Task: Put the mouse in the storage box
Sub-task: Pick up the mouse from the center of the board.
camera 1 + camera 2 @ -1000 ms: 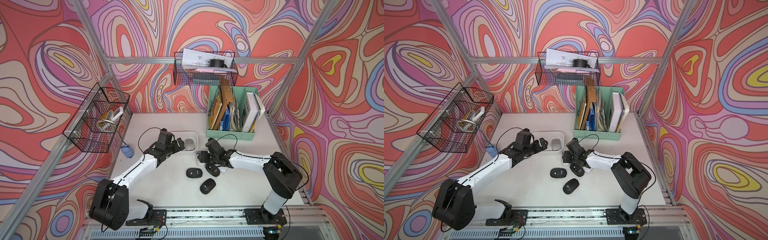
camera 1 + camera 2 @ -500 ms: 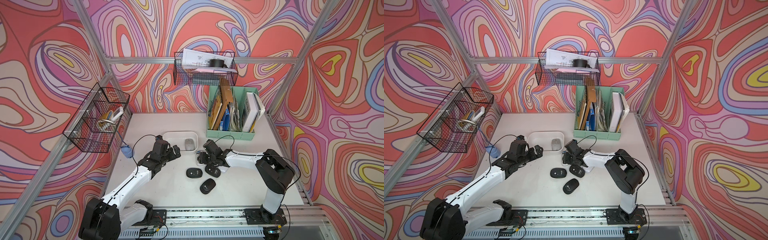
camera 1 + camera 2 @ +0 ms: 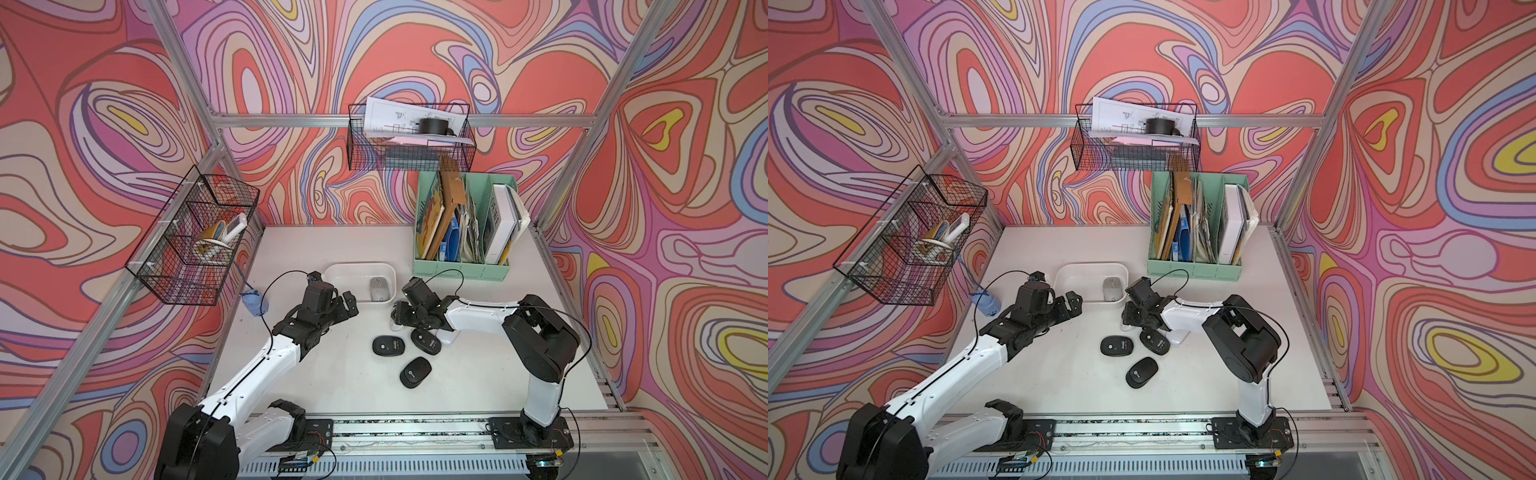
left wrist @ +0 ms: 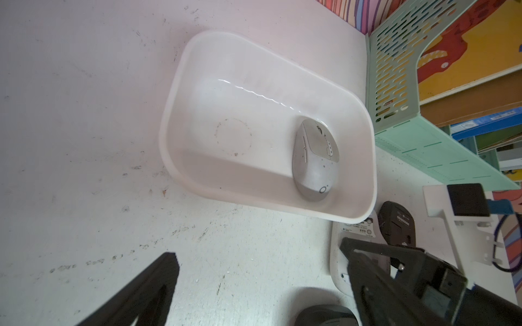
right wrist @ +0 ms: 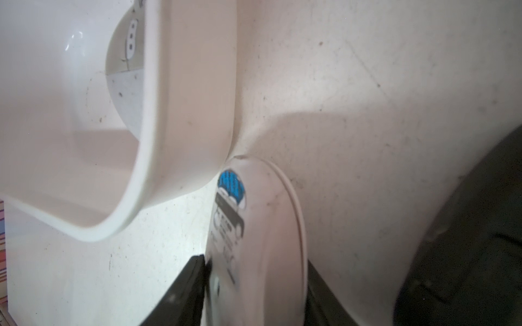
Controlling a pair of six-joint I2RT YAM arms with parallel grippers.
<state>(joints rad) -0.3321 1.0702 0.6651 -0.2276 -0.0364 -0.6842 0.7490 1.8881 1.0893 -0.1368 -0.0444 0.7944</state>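
One white mouse (image 5: 254,240) touching storage box (image 5: 183,84) corner.

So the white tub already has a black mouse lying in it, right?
Almost: the mouse in the storage box is light grey, not black; the left wrist view shows it clearly.
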